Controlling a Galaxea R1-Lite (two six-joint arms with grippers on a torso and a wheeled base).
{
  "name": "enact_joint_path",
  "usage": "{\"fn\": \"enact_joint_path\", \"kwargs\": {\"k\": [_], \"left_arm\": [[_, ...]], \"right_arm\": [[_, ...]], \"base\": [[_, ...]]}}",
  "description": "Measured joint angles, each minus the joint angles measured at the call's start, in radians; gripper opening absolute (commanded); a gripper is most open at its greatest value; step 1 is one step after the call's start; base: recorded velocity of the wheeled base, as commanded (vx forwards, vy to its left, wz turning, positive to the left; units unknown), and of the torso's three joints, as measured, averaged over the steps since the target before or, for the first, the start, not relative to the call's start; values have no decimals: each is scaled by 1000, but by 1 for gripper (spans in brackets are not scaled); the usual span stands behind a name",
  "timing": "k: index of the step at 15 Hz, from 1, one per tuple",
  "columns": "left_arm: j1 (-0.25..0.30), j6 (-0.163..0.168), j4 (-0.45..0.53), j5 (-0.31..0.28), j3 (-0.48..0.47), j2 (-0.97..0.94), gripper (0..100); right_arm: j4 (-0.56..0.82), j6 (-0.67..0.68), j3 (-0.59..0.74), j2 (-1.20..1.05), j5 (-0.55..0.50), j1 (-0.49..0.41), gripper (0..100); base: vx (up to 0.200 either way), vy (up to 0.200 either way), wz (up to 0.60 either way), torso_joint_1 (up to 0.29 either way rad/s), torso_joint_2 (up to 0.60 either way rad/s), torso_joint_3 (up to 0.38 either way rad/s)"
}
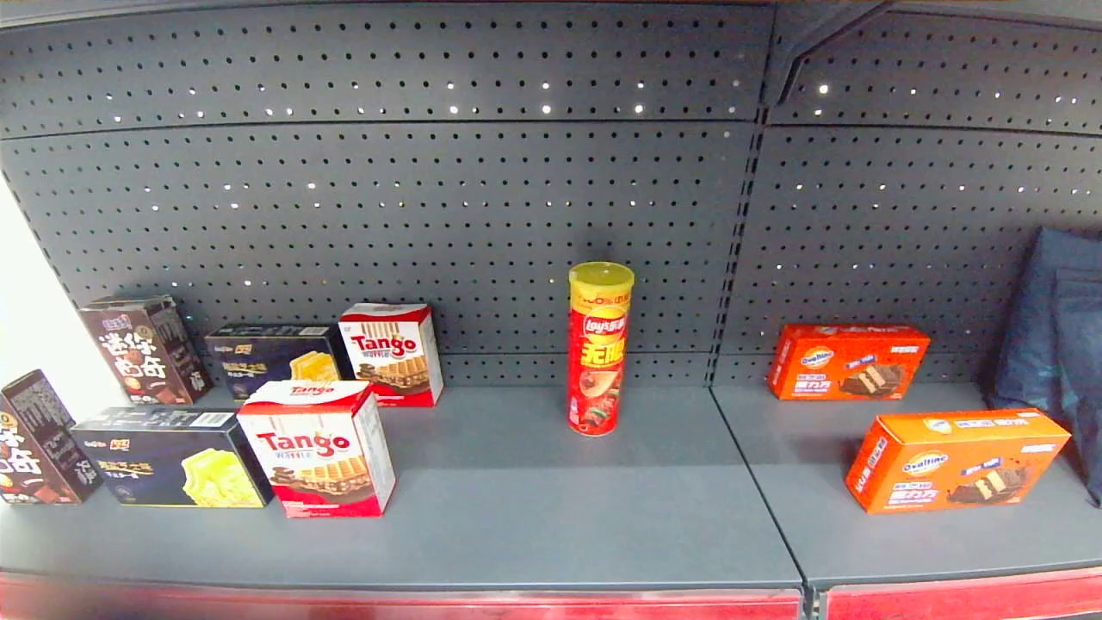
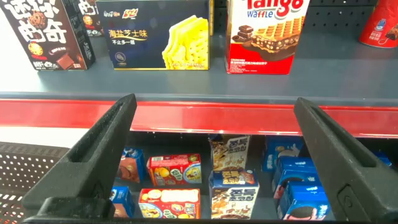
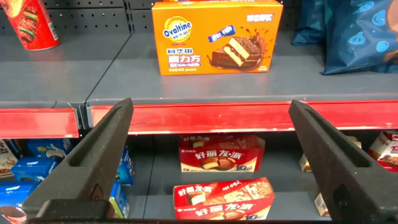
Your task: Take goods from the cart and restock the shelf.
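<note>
Now my left hand is wide open and holds nothing. It hangs low in front of the red edge of the shelf, by the left end. My right hand is wide open too, with nothing in it. It hangs in front of the same red edge, farther right.

On the shelf, a red can with a yellow lid stands upright near the middle, close to the back wall. To its left stand the front wafer box and the back wafer box. Beside them are two dark blue boxes, one behind the other. Two brown boxes are at the far left.

To the right of the can, well apart from it, are two orange boxes, one in front and one at the back. Blue bags lean at the far right. Below the red edge sit the lower boxes.
</note>
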Motion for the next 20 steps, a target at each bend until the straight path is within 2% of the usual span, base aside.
{"fn": "enact_joint_path", "kwargs": {"k": [7,20], "left_arm": [[-1,0,0,0,0,0,100],[0,0,0,0,0,0,100]], "right_arm": [[0,-1,0,0,0,0,100],[1,-1,0,0,0,0,100]], "base": [[0,0,0,0,0,0],[0,0,600,3,2,1]]}}
